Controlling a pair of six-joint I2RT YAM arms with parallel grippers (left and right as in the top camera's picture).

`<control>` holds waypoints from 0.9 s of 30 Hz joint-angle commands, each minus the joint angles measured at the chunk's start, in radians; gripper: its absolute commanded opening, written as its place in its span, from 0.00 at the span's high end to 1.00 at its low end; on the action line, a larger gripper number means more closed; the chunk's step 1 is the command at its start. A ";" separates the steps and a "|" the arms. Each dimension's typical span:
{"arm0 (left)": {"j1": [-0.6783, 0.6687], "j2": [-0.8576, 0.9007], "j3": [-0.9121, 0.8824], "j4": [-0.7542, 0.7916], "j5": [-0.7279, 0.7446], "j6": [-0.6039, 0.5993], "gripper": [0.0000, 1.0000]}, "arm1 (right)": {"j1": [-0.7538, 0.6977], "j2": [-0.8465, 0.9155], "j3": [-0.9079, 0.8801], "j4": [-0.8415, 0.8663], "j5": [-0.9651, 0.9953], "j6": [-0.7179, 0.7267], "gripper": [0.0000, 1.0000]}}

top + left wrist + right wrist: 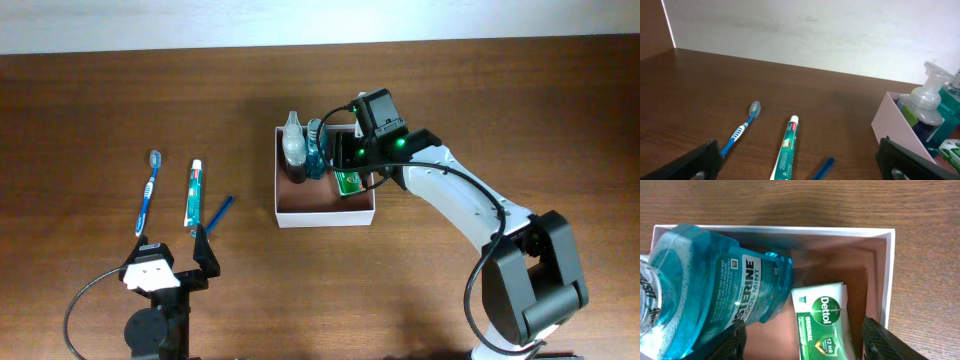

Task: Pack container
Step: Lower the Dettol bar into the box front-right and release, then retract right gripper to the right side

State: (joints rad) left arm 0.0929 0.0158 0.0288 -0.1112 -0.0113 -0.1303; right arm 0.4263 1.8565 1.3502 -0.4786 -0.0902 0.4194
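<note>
My right pincer hangs spread wide, gripping nothing, over the white-walled container, which sits near the middle of the wooden table. Inside are a green Dettol soap bar, a blue Listerine mouthwash bottle and a clear pump bottle. My left pincer, also agape and empty, waits well apart, near a blue toothbrush and a toothpaste tube
</note>
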 commanded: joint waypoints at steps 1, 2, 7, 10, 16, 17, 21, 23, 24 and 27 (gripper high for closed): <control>0.006 -0.002 -0.006 0.002 -0.003 0.016 0.01 | 0.004 -0.043 0.042 -0.038 0.013 0.004 0.33; 0.006 -0.002 -0.006 0.002 -0.003 0.016 0.01 | 0.004 -0.064 0.052 -0.061 0.014 0.004 0.33; 0.006 -0.002 -0.006 0.002 -0.003 0.016 0.01 | -0.038 -0.214 0.130 -0.249 0.057 0.003 0.32; 0.006 -0.002 -0.006 0.002 -0.003 0.016 0.00 | -0.120 -0.290 0.148 -0.394 0.155 0.004 0.27; 0.006 -0.002 -0.006 0.002 -0.003 0.016 0.01 | -0.311 -0.324 0.148 -0.583 0.264 0.005 0.01; 0.006 -0.002 -0.006 0.002 -0.003 0.016 0.01 | -0.341 -0.322 0.146 -0.600 0.267 0.005 0.01; 0.006 -0.002 -0.006 0.002 -0.003 0.016 0.01 | -0.494 -0.317 0.145 -0.668 0.267 0.005 0.01; 0.006 -0.002 -0.006 0.005 -0.032 0.016 0.01 | -0.547 -0.317 0.145 -0.684 0.268 0.005 0.01; 0.006 -0.002 -0.006 0.005 -0.038 0.016 0.01 | -0.568 -0.317 0.145 -0.686 0.268 0.005 0.01; 0.006 -0.002 -0.006 0.005 -0.037 0.016 0.01 | -0.634 -0.317 0.143 -0.685 0.267 0.005 0.01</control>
State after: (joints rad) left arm 0.0929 0.0158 0.0288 -0.1101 -0.0273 -0.1303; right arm -0.1539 1.5345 1.4895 -1.1603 0.1543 0.4194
